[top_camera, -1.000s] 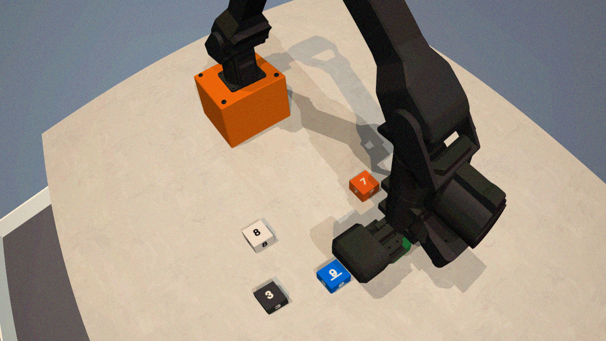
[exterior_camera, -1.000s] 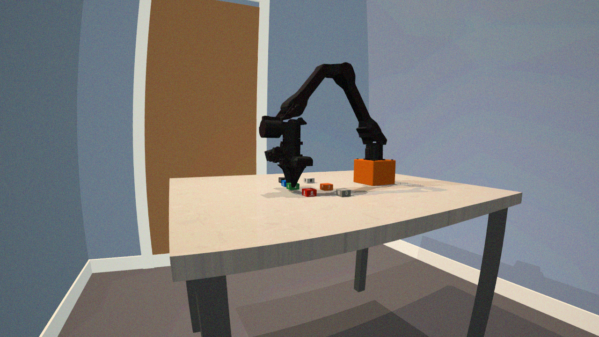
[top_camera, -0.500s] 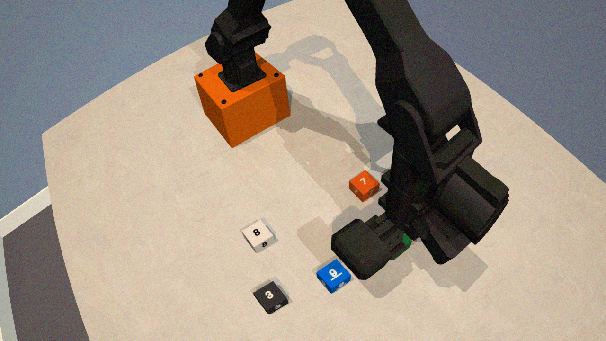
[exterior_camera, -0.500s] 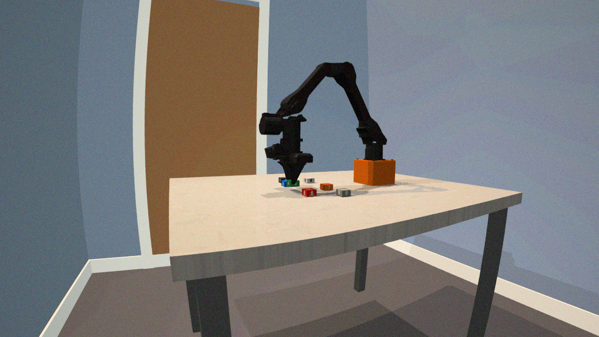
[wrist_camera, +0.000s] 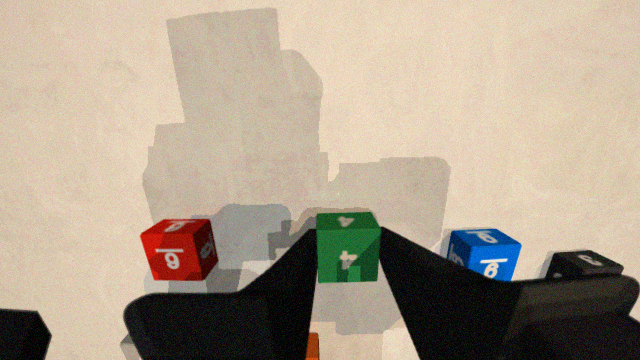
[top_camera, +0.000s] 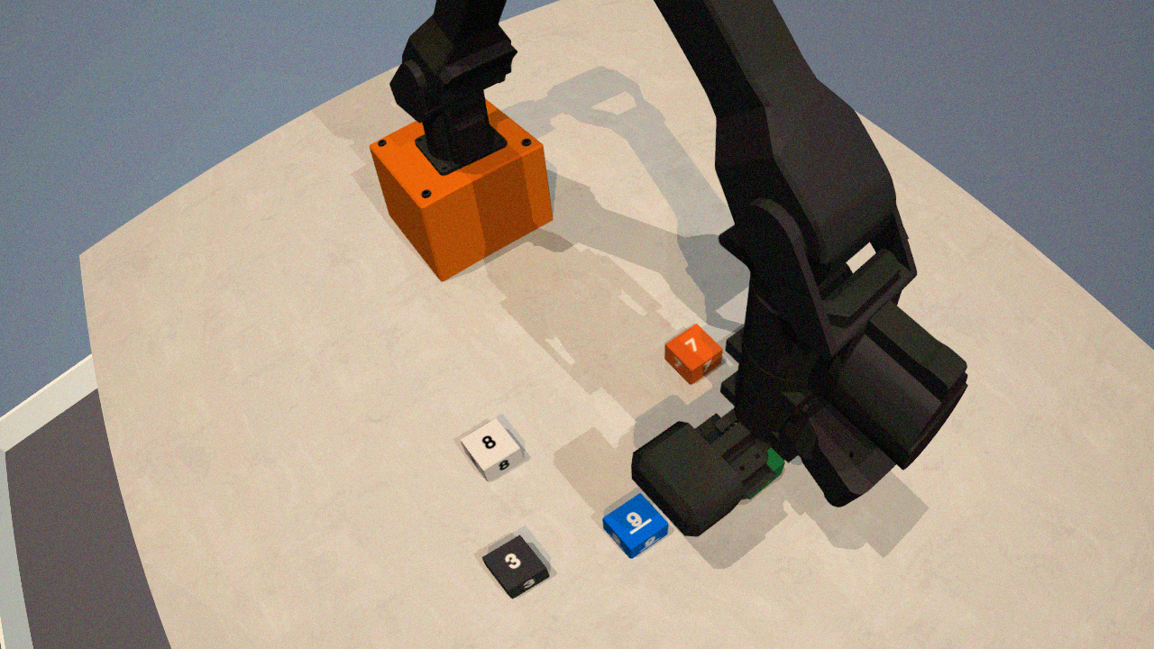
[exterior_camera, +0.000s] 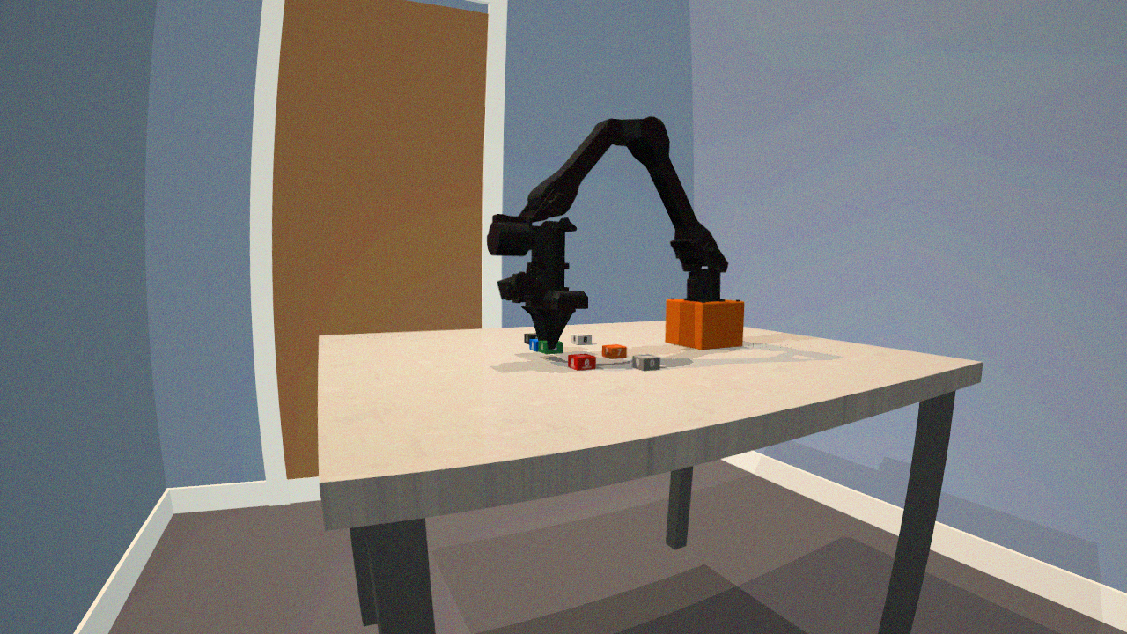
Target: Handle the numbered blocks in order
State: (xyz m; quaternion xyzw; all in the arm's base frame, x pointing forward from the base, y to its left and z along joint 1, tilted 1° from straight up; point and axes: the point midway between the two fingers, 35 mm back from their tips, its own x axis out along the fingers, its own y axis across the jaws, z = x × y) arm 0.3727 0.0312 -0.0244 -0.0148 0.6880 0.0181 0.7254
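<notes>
Centrally, the end effector (top_camera: 762, 476) (exterior_camera: 551, 345) (wrist_camera: 346, 235) pinches the green block (top_camera: 773, 468) (exterior_camera: 556, 349) (wrist_camera: 347, 255) marked 4 between its fingers, above the worktop (top_camera: 323, 362) (exterior_camera: 441, 401) (wrist_camera: 475, 75).

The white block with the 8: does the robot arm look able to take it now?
Probably not at once: the pincer is closed on the green block and must release it first. Then likely yes, as no other block stands against the white block.

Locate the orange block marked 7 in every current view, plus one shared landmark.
Top: the orange block sits right of centre, beside the arm.
Exterior: just right of centre, behind the red block.
Wrist: bottom edge, mostly cut off.
Landmark: the blue block.
</notes>
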